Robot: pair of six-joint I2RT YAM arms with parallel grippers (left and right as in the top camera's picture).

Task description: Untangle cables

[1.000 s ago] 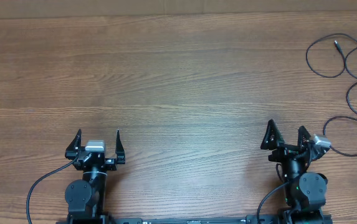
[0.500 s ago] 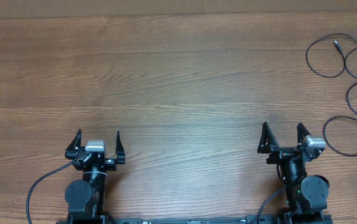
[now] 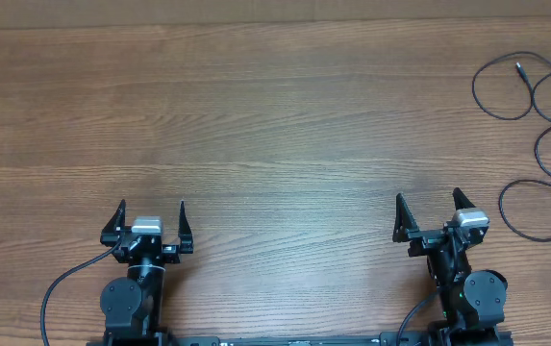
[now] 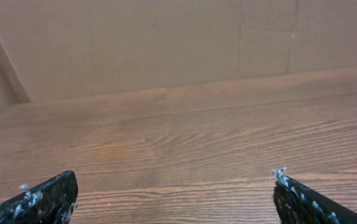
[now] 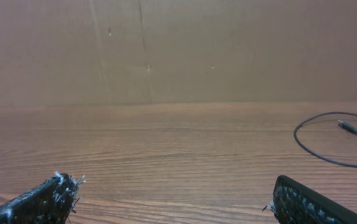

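Right fingers [image 3: 459, 204] have swung leftward and squared up; spread wide, empty. Left fingers [image 3: 181, 219] unmoved, likewise spread, empty. Bare surface [image 3: 275, 125] lies ahead of both. Cables [image 3: 520, 68] lie in loose loops ahead and right of the right fingers. Judgement: reach right, pinch one strand near its plug, clear of crossings.

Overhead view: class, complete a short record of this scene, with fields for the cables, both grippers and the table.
cables: thin black loops at the right edge of the table, partly out of frame; one plug tip visible
left gripper: fingers open, empty, far from the cables
right gripper: fingers open, empty, nearer the cables, not touching them
table: wood-grain top
task state: cables not yet grasped
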